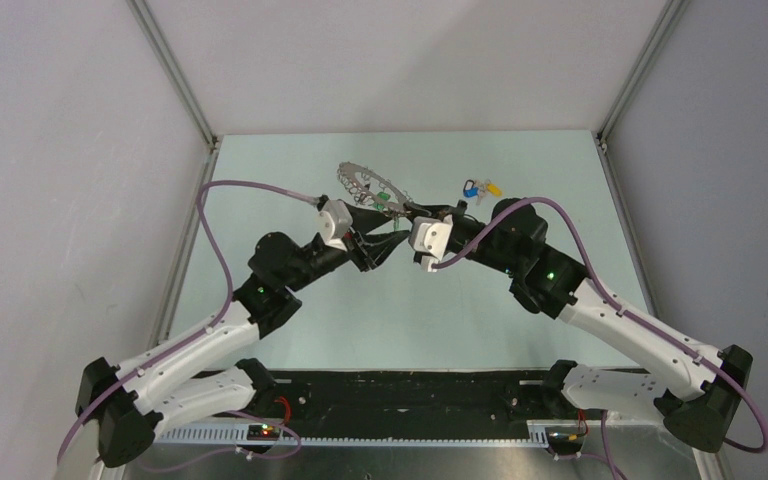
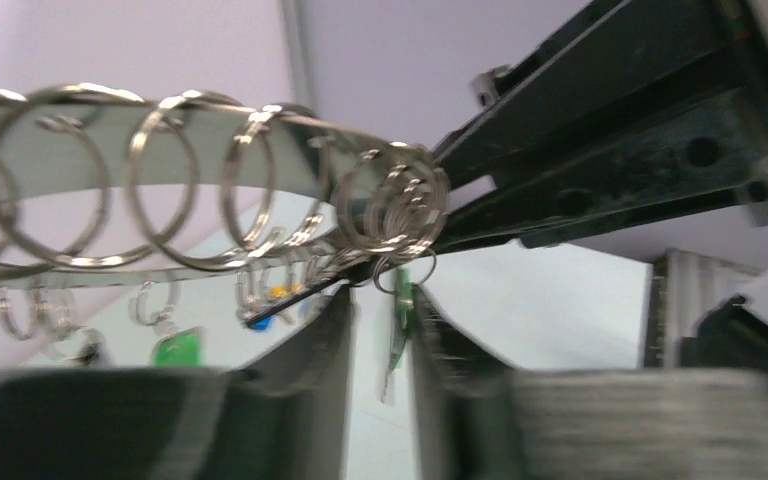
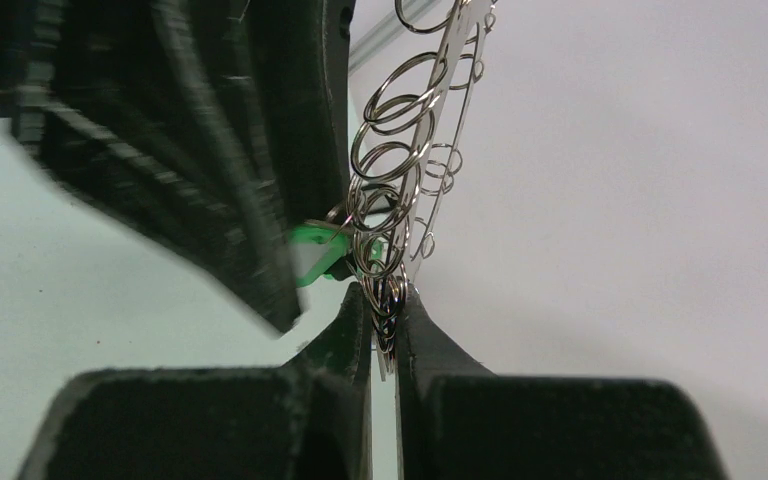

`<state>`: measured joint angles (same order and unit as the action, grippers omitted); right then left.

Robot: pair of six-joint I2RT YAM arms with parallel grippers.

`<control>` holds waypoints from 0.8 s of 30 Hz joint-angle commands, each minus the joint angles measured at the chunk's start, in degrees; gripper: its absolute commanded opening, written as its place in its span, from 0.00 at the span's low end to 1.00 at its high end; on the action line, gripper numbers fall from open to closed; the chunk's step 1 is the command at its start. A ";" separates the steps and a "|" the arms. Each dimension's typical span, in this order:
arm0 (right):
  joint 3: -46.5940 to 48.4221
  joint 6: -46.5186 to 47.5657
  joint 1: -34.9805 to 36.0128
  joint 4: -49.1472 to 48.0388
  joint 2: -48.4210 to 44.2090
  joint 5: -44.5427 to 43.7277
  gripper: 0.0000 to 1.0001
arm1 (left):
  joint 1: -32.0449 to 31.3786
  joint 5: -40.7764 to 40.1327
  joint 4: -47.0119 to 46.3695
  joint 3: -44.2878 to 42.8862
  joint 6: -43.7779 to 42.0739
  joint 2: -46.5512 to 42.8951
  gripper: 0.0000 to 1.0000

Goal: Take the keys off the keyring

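Observation:
The keyring [image 1: 368, 183] is a flat grey metal ring hung with many small split rings, held tilted above the table. My right gripper [image 1: 420, 210] is shut on its near rim; in the right wrist view [image 3: 383, 300] the fingers pinch the rim and a bunch of split rings. The ring runs across the left wrist view [image 2: 160, 190]. A green-headed key [image 2: 400, 320] hangs from it between my left gripper's [image 2: 382, 298] fingers, touching only the right finger, with a gap showing. It also shows in the right wrist view [image 3: 315, 250]. Another green key [image 2: 178, 350] hangs further left.
A small bunch of blue- and yellow-headed keys [image 1: 480, 188] lies on the pale green table [image 1: 290, 290] to the right of the keyring. Grey walls and metal corner posts [image 1: 175, 75] close in the back and sides. The two arms meet at mid-table.

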<state>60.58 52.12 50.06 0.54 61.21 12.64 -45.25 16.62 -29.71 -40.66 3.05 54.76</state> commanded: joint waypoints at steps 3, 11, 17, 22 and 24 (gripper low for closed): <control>3.30 -0.98 0.22 -4.78 -0.82 0.21 0.00 | -0.28 -2.27 -3.24 -2.39 -1.02 0.10 0.05; 3.23 -10.64 -2.91 0.13 -0.17 -4.68 0.00 | -0.36 -3.32 4.92 -1.18 4.00 -3.23 0.00; -0.74 -24.44 -5.92 2.04 -0.17 -7.55 0.00 | -0.30 -11.40 34.54 -13.96 11.90 -0.22 0.00; -9.19 -34.62 -5.96 -4.95 -2.99 -4.32 0.10 | 0.04 -21.15 49.38 -17.95 24.83 0.96 0.00; -12.31 -38.26 -6.07 -8.26 -4.69 -3.87 0.11 | 0.19 -29.14 50.92 -15.62 32.57 -2.74 0.00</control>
<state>52.73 25.06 44.97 1.85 60.93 9.58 -45.63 3.05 8.56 -57.10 20.16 57.19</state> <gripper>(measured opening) 0.112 0.019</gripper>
